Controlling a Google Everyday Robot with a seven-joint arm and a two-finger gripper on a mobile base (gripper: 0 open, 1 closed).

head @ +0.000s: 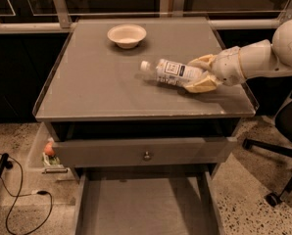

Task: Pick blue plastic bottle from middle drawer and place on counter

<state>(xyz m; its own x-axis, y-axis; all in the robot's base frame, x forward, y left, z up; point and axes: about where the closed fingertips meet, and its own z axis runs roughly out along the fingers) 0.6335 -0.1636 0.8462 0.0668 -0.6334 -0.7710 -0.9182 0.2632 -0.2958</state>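
The blue plastic bottle (pixel 172 72) lies on its side over the right part of the counter (pixel 102 89), white cap pointing left. My gripper (pixel 201 74) reaches in from the right and is shut on the bottle's base end, with cream fingers (pixel 203 84) above and below it. I cannot tell whether the bottle rests on the counter or hangs just over it. The middle drawer (pixel 141 204) is pulled out at the bottom, its grey floor bare.
A white bowl (pixel 127 35) sits at the counter's back centre. A grey drawer front with a round knob (pixel 146 155) is slightly open under the counter. A black chair base (pixel 278 146) stands at right. A cable (pixel 18 199) and a bin (pixel 45 153) lie at left.
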